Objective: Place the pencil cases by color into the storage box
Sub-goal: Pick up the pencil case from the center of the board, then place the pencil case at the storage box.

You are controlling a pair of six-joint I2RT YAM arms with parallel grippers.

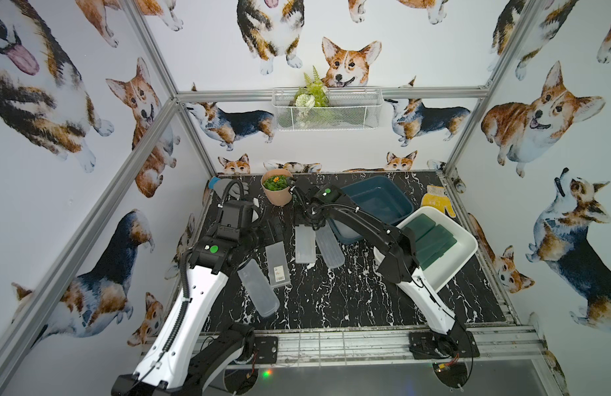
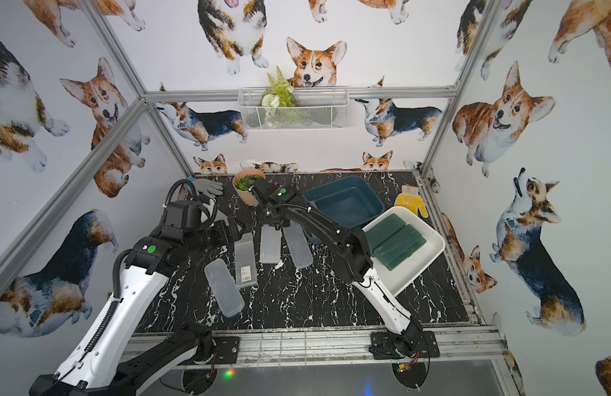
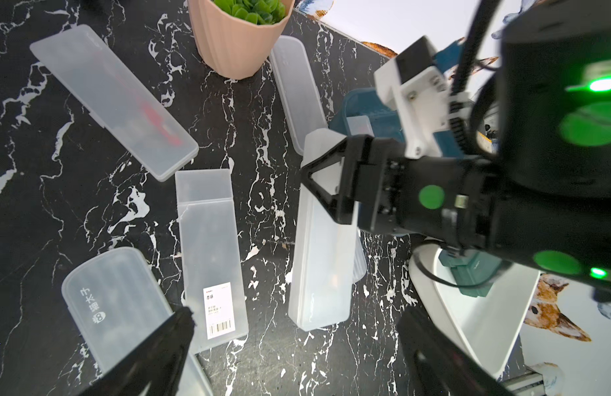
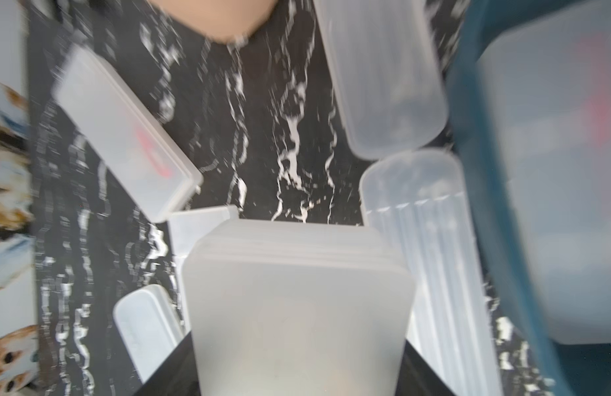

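1. The left arm [image 1: 194,298] reaches in from the near left. Its hand [image 3: 294,315] hangs open over the table [image 1: 348,298], fingers wide apart and holding nothing.
2. Below it lie a rounded frosted case [image 1: 257,289] and, just beside it, a labelled frosted case [image 1: 277,262].
3. The right hand [image 1: 304,223] grips the far end of a frosted pencil case [image 1: 304,247] at mid-table. Another frosted case [image 1: 329,250] lies tilted just right of it.
4. The dark green cases [image 1: 431,240] lie side by side in the white box [image 1: 450,271] on the right.
5. The blue box [image 1: 398,195], farther back, holds a frosted case [image 4: 554,171].
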